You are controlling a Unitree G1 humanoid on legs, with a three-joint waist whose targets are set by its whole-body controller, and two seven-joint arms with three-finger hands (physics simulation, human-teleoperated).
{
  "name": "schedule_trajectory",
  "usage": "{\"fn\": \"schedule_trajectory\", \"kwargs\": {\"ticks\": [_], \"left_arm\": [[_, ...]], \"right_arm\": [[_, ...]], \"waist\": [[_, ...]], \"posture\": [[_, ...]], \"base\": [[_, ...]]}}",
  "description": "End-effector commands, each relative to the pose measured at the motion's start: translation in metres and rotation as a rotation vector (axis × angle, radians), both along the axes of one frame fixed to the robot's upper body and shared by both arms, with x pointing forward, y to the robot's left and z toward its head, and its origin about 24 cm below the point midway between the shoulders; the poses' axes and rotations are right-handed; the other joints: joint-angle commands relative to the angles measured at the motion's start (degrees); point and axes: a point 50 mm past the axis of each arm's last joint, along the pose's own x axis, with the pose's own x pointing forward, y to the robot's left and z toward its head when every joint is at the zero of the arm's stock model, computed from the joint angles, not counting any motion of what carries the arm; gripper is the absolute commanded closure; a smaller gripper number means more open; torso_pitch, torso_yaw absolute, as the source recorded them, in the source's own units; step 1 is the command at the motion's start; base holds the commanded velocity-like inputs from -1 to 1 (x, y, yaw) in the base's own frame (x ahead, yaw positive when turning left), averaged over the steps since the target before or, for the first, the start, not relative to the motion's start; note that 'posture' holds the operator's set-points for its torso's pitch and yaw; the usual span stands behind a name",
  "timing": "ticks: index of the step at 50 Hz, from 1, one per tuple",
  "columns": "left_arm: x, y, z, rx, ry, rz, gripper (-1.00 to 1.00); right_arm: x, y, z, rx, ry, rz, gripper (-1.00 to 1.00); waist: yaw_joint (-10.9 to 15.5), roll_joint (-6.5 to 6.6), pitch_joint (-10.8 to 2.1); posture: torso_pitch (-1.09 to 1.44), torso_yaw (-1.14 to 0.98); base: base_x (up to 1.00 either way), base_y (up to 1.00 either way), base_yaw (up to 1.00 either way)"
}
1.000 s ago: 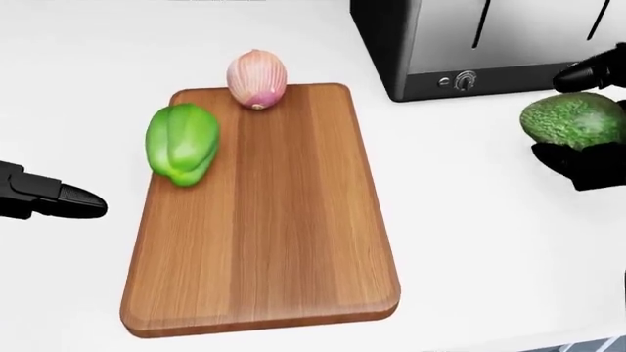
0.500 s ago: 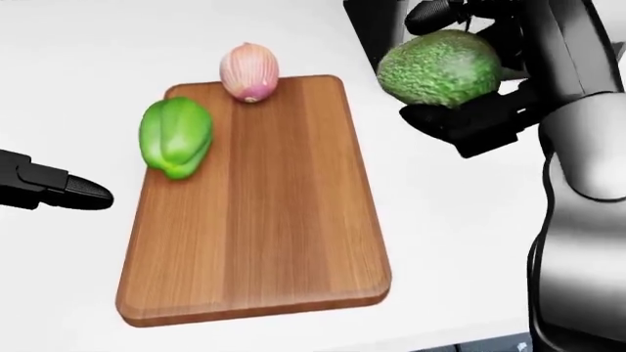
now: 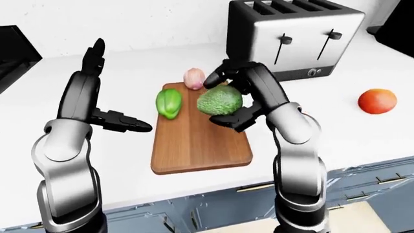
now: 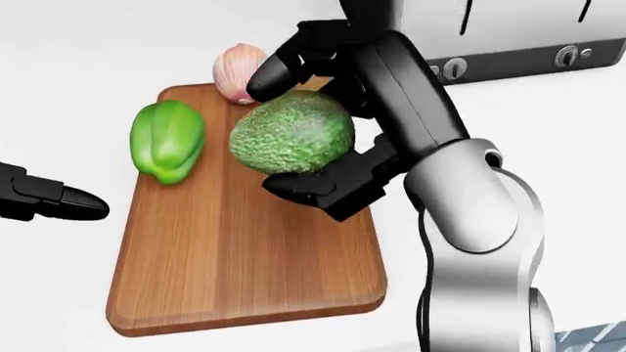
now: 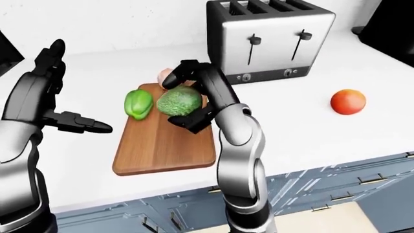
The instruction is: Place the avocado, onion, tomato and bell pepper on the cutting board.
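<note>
My right hand (image 4: 293, 128) is shut on the bumpy green avocado (image 4: 291, 133) and holds it above the upper middle of the wooden cutting board (image 4: 244, 249). A green bell pepper (image 4: 166, 141) lies on the board's upper left. The pinkish onion (image 4: 238, 63) stands at the board's top edge, partly hidden behind my right fingers (image 4: 279, 70). Far to the right on the white counter sits the red tomato (image 3: 377, 100). My left hand (image 3: 113, 104) hovers open to the left of the board, one finger pointing up and one toward the board.
A silver four-slot toaster (image 3: 296, 39) stands on the counter (image 3: 362, 131) beyond the board, to the upper right. A dark appliance (image 3: 16, 51) shows at the far left edge. Blue-grey cabinet drawers (image 3: 362, 187) run below the counter's near edge.
My right hand has carried the avocado leftward from beside the toaster to above the board. The left hand has barely moved. Pepper and onion stay put.
</note>
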Motion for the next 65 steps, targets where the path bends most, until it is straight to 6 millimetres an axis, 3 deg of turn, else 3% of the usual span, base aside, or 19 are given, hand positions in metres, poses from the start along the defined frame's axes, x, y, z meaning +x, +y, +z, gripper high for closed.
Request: {"fn": "schedule_trajectory", "kwargs": {"ticks": [1, 7, 17, 30, 65], "left_arm": [[-0.005, 0.001, 0.014, 0.025, -0.075, 0.012, -1.0], [-0.004, 0.0, 0.015, 0.026, -0.077, 0.011, -1.0], [-0.002, -0.002, 0.019, 0.031, -0.079, 0.008, -1.0], [-0.002, -0.001, 0.015, 0.028, -0.077, 0.01, -1.0], [-0.002, -0.001, 0.017, 0.034, -0.078, 0.011, -1.0]], "right_arm": [[-0.009, 0.002, 0.019, 0.015, -0.099, 0.019, 0.4], [-0.038, 0.006, 0.021, 0.024, -0.086, 0.081, 0.4], [-0.025, 0.023, 0.012, 0.013, -0.064, 0.159, 0.35], [-0.035, 0.031, 0.003, 0.008, -0.043, 0.191, 0.25], [-0.031, 0.033, -0.02, 0.0, 0.009, 0.197, -0.38]], "waist": [[-0.04, 0.29, -1.55], [0.07, 0.38, -1.34], [-0.32, 0.84, -1.51], [-0.39, 1.0, -1.45], [-0.33, 1.06, -1.71]], "posture": [[0.0, 0.0], [0.0, 0.0], [0.0, 0.0], [0.0, 0.0], [0.0, 0.0]], "base": [[0.0, 0.0, 0.0], [0.0, 0.0, 0.0], [0.0, 0.0, 0.0], [0.0, 0.0, 0.0], [0.0, 0.0, 0.0]]}}
